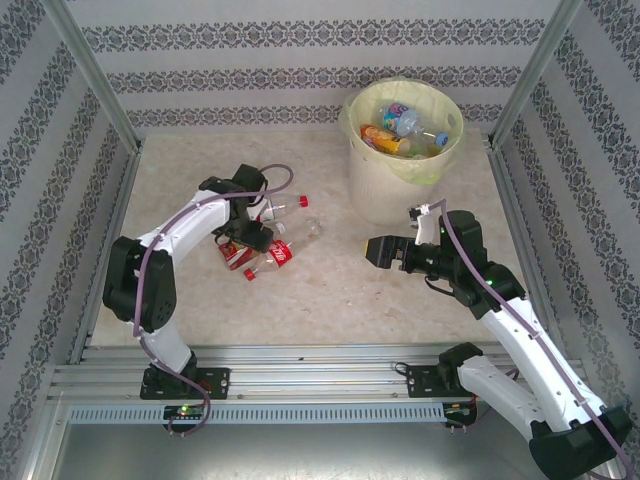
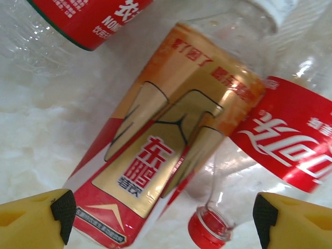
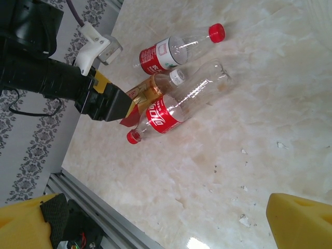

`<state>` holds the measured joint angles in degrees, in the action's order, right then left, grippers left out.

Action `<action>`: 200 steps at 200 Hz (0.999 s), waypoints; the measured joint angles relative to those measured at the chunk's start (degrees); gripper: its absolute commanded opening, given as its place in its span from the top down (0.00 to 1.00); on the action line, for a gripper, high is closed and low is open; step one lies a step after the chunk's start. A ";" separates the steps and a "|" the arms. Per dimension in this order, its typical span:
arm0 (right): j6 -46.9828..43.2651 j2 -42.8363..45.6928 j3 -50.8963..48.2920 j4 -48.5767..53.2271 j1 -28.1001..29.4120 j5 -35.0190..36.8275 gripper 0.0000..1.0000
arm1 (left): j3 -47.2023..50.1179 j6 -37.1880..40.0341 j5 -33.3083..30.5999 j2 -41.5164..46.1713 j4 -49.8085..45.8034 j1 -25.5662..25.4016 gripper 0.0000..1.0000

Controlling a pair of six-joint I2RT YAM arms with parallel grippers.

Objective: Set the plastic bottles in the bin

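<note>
**Left Gripper Poised Over Loose Bottles; Bin Partly Filled**

Nearest the bases, the right gripper [image 1: 380,250] was held high over the bare table [image 1: 330,300], its jaws spread fully apart with nothing between them. It was judged to be parked there, turned toward the bottles, so that the other arm's work was not obstructed.

A little farther out, the left gripper [image 2: 163,220] was lowered over a small cluster of plastic bottles [image 1: 278,255], its jaws wide apart and closed on nothing. The gold-and-red bottle [image 2: 155,161] was framed between its fingertips, with the red-capped neck of the cola-labelled bottle [image 2: 282,140] lying against it. The wide stance was presumably chosen so that a bottle's body could be taken across its width.

A third, red-capped bottle [image 3: 171,49] lay just beyond, near the pair. All three lay on their sides on the table, not yet binned.

At the far right, the bin [image 1: 385,195] stood upright with its bag folded over the rim. Several bottles [image 1: 405,128] were seen inside it already.
</note>
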<state>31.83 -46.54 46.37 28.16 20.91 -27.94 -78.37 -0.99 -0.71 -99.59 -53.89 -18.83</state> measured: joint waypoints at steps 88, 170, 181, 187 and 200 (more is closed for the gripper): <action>-0.02 0.00 -1.01 -0.63 0.00 0.00 0.02 | -1.81 1.75 1.84 -6.69 -2.10 3.21 0.08; 0.44 0.00 -1.64 -0.98 0.00 0.00 0.02 | -1.09 1.44 5.64 -6.97 -2.73 3.48 0.12; 0.72 0.00 -1.66 -1.05 0.00 0.00 0.02 | -0.37 1.11 5.68 -6.97 -2.73 3.48 0.12; 0.85 0.00 -1.66 -1.07 0.00 0.00 0.02 | -0.04 0.96 5.68 -6.97 -2.75 3.48 0.12; 1.05 0.00 -1.66 -1.14 0.00 0.00 0.02 | 0.39 0.70 5.86 -7.15 -2.86 3.48 0.13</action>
<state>32.88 -46.54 44.71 27.03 20.91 -27.94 -77.97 -0.30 5.15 -106.74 -56.75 -15.35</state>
